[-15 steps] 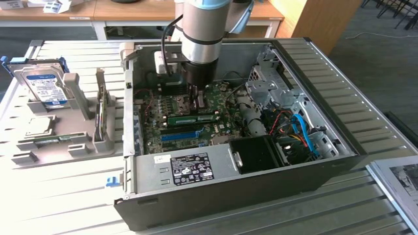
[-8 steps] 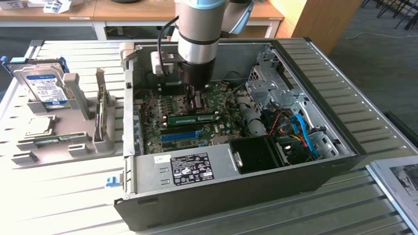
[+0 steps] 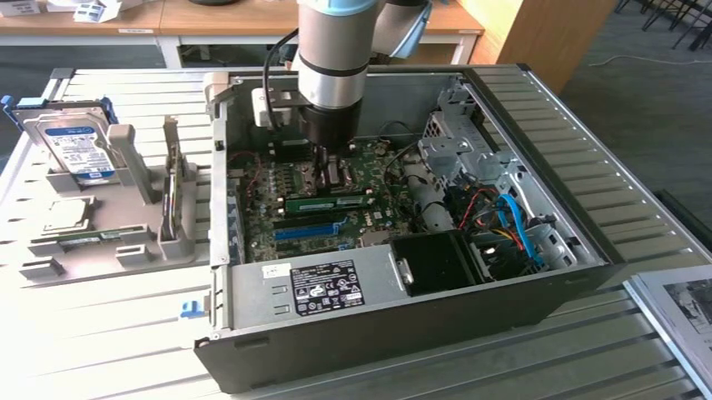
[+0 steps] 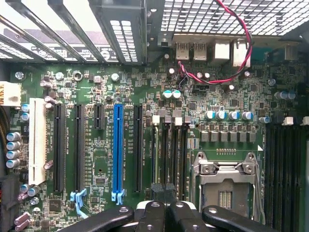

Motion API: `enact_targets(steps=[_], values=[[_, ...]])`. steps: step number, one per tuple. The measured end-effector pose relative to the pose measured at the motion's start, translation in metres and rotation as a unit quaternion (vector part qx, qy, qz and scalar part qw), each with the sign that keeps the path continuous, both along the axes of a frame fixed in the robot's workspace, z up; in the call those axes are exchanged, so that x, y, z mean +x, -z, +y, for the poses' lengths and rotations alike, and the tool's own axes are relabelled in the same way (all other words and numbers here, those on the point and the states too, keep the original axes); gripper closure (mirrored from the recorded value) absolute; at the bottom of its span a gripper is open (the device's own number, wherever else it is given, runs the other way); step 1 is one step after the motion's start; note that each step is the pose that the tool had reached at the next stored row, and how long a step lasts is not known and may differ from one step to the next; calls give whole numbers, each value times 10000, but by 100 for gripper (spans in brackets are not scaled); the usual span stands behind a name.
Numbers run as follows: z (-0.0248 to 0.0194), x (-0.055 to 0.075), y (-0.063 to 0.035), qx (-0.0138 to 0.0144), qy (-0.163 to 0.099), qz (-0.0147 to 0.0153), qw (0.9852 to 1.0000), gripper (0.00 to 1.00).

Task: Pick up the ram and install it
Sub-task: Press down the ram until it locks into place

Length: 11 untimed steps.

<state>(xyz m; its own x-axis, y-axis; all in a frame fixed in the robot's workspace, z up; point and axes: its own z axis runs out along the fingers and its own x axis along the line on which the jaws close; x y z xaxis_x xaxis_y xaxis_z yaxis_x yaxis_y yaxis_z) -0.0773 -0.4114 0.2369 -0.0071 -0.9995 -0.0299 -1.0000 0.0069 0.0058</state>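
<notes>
Inside case (image 3: 534, 275), ram (image 3: 330, 202) half-hidden.

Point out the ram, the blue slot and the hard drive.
ram (image 3: 329, 202), exterior view, middle of the green stick.
blue slot (image 4: 117, 150), wrist view, middle of the strip.
hard drive (image 3: 76, 148), exterior view, its label.

A blue expansion slot (image 4: 117, 147) and a metal CPU socket (image 4: 227, 181) lie on the motherboard just below the end effector. Well away from it, outside the case, a hard drive (image 3: 76, 150) stands upright in a grey holder (image 3: 122, 242).
</notes>
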Motion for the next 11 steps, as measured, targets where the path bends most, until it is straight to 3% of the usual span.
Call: enact_targets(steps=[11], values=[[0,-28,0,0,0,0,10000,90]])
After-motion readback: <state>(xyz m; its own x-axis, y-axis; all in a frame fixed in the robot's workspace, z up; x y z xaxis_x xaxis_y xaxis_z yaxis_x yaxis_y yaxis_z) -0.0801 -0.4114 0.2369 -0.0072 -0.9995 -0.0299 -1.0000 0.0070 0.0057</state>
